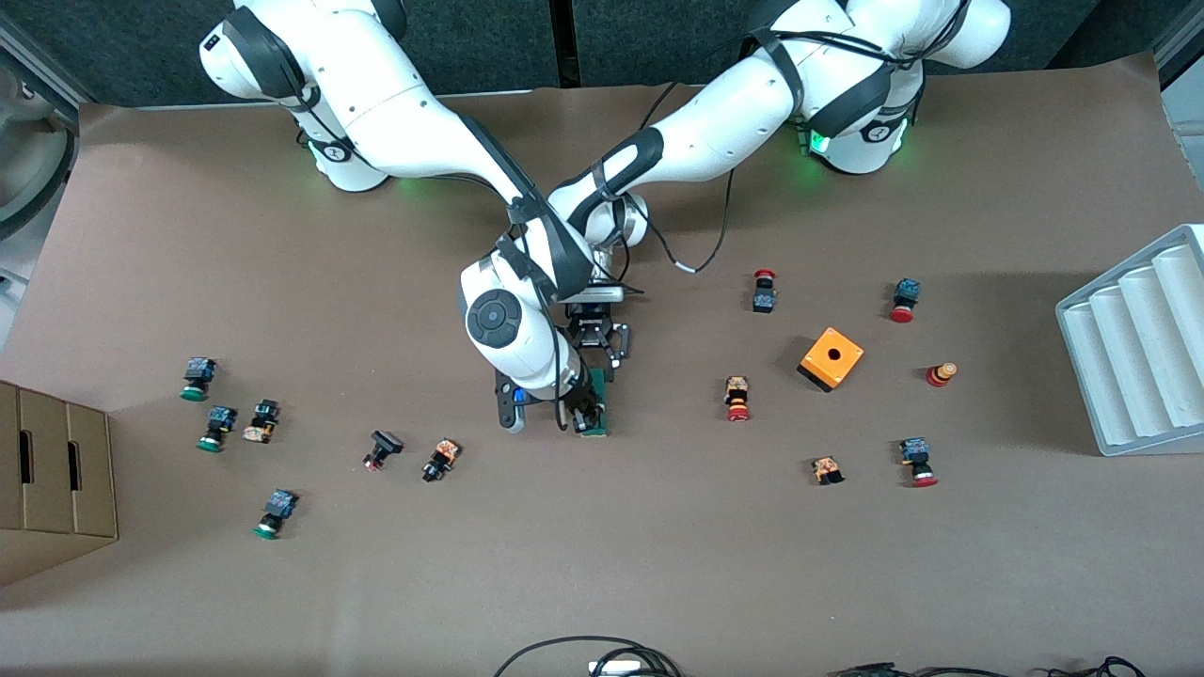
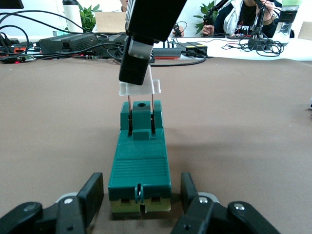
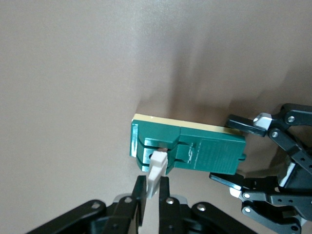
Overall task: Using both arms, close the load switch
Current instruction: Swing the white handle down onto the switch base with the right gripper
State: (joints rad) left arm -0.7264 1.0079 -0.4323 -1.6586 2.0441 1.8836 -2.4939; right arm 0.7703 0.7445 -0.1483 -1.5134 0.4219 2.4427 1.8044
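Observation:
The load switch [image 1: 596,416], a narrow green block on a cream base, lies flat at the table's middle. Its white lever [image 2: 140,87] stands raised at the end nearer the front camera. My right gripper [image 3: 153,195] is shut on that white lever [image 3: 157,170], and it also shows in the front view [image 1: 581,414]. My left gripper [image 2: 141,197] is open, low at the switch's other end. Its fingers [image 2: 92,195] flank the green body [image 2: 140,168] with a gap on each side. The left gripper also shows in the front view [image 1: 599,350].
An orange box with a hole [image 1: 831,358] and several small red-capped buttons lie toward the left arm's end. Several green-capped buttons [image 1: 218,426] lie toward the right arm's end. A white ridged tray [image 1: 1138,357] and a cardboard box [image 1: 52,480] stand at the table's ends.

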